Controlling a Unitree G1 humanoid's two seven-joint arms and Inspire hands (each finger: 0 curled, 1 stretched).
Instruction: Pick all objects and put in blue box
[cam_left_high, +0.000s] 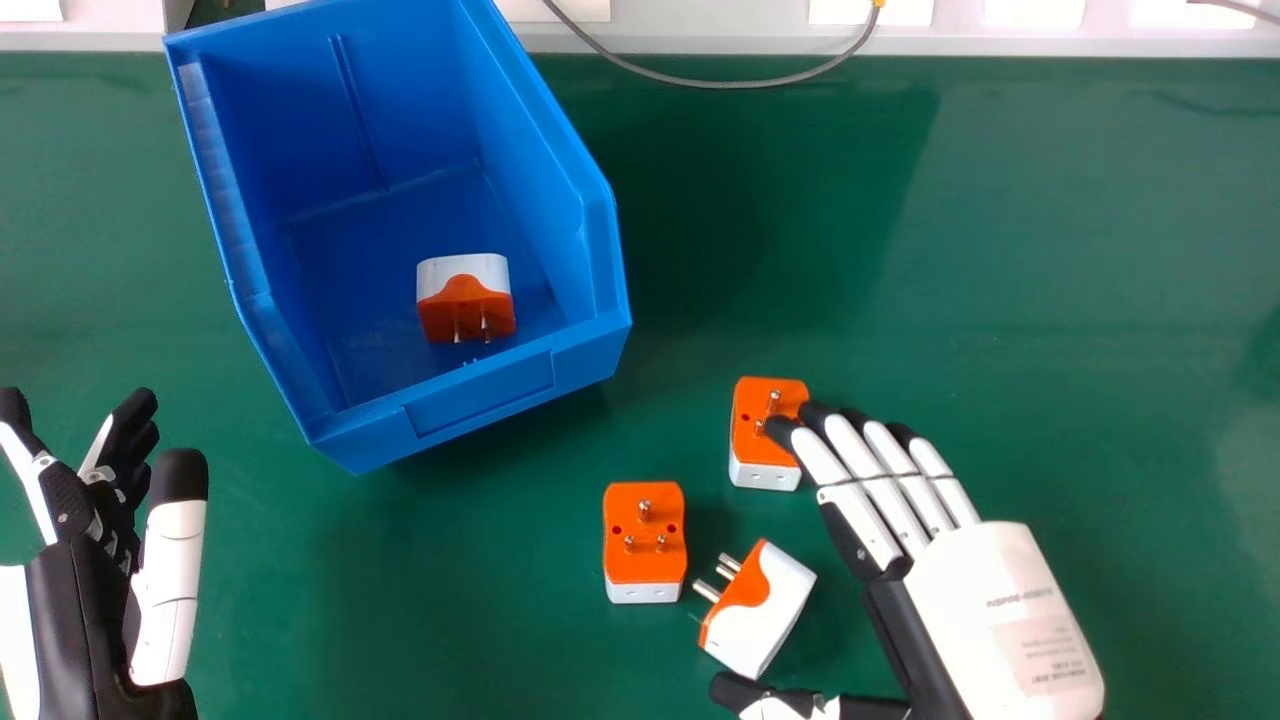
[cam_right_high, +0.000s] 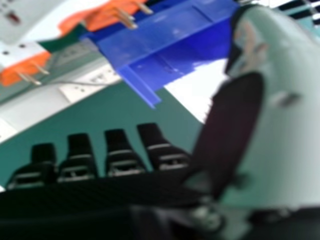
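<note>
My right hand (cam_left_high: 1000, 600) is open over the right part of the table, its fingertips over the edge of an orange and white adapter (cam_left_high: 762, 450). A second adapter (cam_left_high: 644, 560) lies prongs up to the left, and a third (cam_left_high: 765, 620) rests on its side between that one and my right hand. The blue box (cam_left_high: 490, 395) holds one adapter (cam_left_high: 466, 300). My left hand (cam_left_high: 85, 590) stands open at the left edge. In the right hand view, my right hand (cam_right_high: 120, 155) has straight fingers, with the blue box (cam_right_high: 165, 35) and two adapters (cam_right_high: 22, 65) beyond.
The green table (cam_left_high: 1050, 300) spreads around the box and adapters. A grey cable (cam_left_high: 700, 82) loops over its far edge, in front of a white ledge (cam_left_high: 1100, 42).
</note>
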